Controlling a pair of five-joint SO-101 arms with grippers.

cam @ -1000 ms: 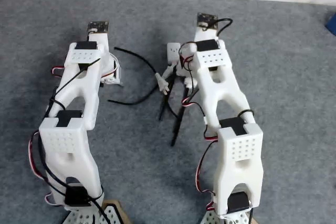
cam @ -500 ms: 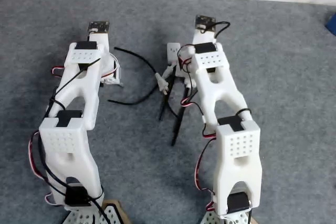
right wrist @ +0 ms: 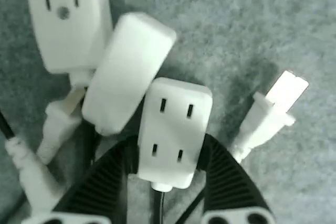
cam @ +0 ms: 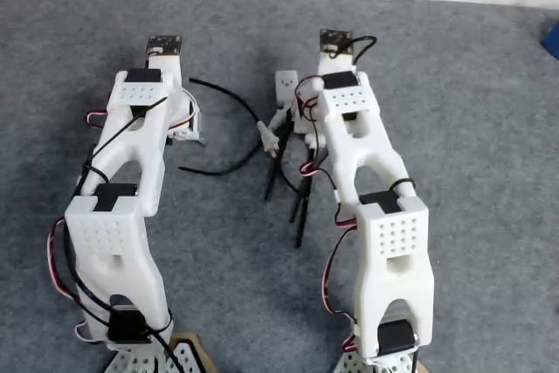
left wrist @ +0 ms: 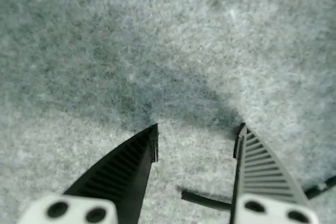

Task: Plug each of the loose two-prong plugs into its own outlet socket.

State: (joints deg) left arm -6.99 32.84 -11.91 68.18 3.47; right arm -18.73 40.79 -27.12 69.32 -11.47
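Slip risk: outlet block [right wrist: 173, 124] twisting in the pinch.
With the right fingers [right wrist: 107, 184] pinching the outlet block by its sides, black cables [cam: 299, 207] trailing off it are threatening to drag it askew. Two-prong plug [right wrist: 273, 108] is lying just beside that block on the table [right wrist: 262, 14]; left fingers [left wrist: 131, 166] are hanging spread, well apart from it.

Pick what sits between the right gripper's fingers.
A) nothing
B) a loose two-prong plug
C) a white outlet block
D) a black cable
C: in the right wrist view the right gripper clamps the white outlet block by both sides, slots facing the camera, while the white two-prong plug lies apart on the carpet.
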